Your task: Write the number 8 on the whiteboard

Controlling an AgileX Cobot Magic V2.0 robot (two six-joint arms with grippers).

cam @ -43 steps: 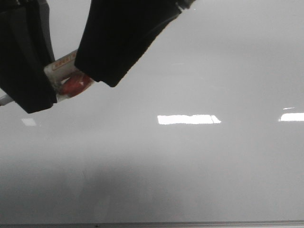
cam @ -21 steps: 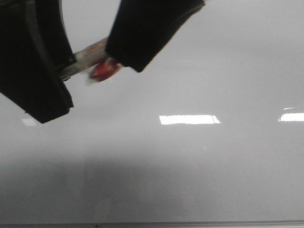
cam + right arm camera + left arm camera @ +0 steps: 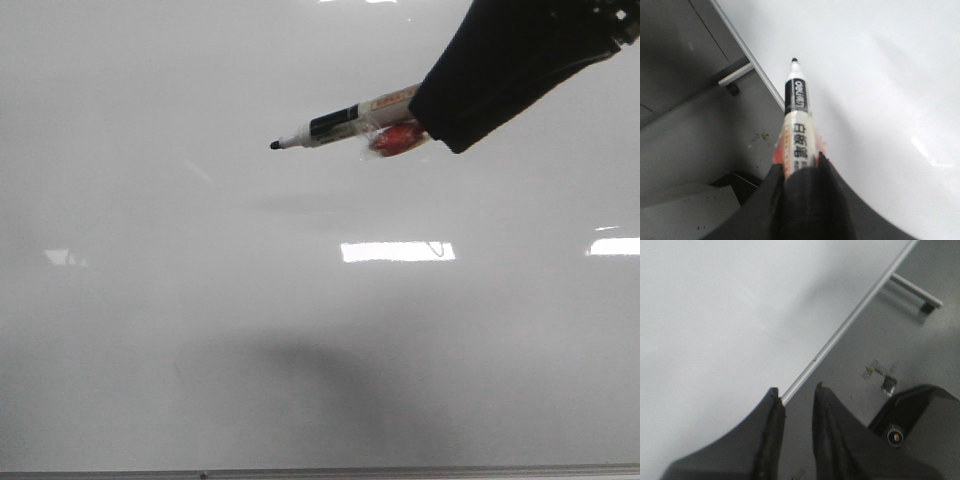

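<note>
The whiteboard (image 3: pixel 300 350) fills the front view, glossy pale grey with bright glare patches; no number 8 shows on it. My right gripper (image 3: pixel 432 125) comes in from the upper right, shut on a white and black marker (image 3: pixel 350 120) with a red piece on its barrel. The uncapped black tip (image 3: pixel 275 145) points left, above the board. In the right wrist view the gripper (image 3: pixel 799 167) clamps the marker (image 3: pixel 796 115) over the board (image 3: pixel 880 75). My left gripper (image 3: pixel 796 390) is empty with a narrow gap, over the board's edge (image 3: pixel 840 335).
A thin grey edge strip (image 3: pixel 400 470) runs along the board's near side. Beside the board is a grey surface (image 3: pixel 880 340) with a grey bar bracket (image 3: pixel 915 292), also in the right wrist view (image 3: pixel 735 75). A black arm part (image 3: pixel 915 415) sits nearby.
The right gripper has carried the marker from the upper left to the upper right. The black shape at the left has gone from the front view, and the marker's tip now shows.
</note>
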